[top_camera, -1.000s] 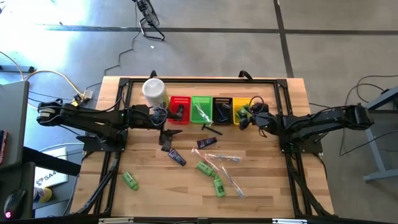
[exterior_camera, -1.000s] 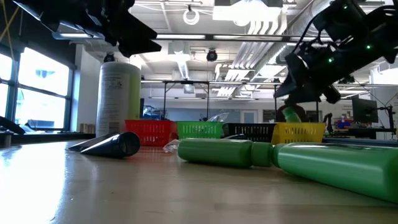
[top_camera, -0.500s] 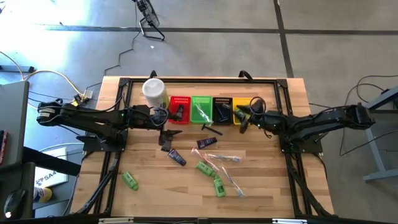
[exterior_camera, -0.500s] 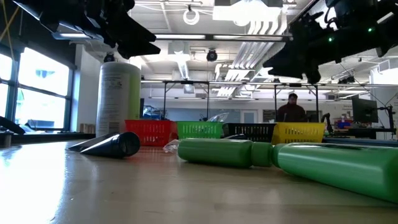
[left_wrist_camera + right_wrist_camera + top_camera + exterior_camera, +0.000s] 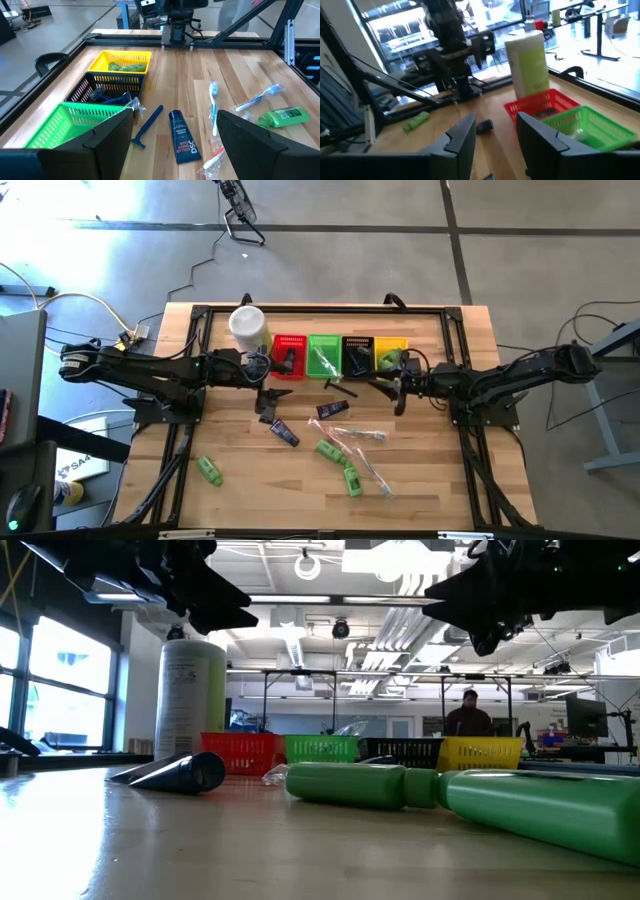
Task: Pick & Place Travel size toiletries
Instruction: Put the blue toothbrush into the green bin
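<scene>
The right gripper (image 5: 398,392) has pulled back from the yellow basket (image 5: 389,344) near the table's far edge toward mid-table, fingers apart and empty. The green bottle (image 5: 389,360) it carried a second ago now lies in that basket, so that placement looks done. More toiletries (image 5: 345,442) wait mid-table. The left gripper (image 5: 266,370) hovers by the red basket (image 5: 288,342), fingers apart.

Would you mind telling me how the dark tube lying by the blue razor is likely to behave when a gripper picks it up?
The dark tube looks soft-walled, so it would probably dent under a squeeze. It lies flat on the table with a flattened end, so it seems unlikely to roll far. Being small, it is probably light, and its glossy skin might slip.
</scene>
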Robot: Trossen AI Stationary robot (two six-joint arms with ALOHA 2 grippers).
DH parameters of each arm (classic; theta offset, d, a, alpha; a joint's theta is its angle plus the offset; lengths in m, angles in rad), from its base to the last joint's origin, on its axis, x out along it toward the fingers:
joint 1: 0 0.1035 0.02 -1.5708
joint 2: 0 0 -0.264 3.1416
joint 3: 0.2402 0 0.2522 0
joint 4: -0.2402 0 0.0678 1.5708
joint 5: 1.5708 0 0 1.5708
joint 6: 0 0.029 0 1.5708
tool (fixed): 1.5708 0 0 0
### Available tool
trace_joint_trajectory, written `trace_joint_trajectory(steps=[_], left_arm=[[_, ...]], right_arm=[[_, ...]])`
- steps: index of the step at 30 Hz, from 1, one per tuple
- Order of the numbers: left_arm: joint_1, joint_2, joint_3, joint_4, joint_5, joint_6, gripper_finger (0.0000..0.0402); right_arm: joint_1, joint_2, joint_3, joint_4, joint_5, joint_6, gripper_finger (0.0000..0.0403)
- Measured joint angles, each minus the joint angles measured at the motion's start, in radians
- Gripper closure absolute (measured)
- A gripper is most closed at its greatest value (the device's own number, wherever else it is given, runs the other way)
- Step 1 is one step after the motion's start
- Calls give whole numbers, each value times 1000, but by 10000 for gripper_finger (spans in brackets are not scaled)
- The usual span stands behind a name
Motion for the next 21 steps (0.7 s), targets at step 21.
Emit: trace_joint_trajectory(steps=[21], left_arm=[[0,0,0,1,0,0,119]], right_arm=[[6,0,0,-1,0,0,295]])
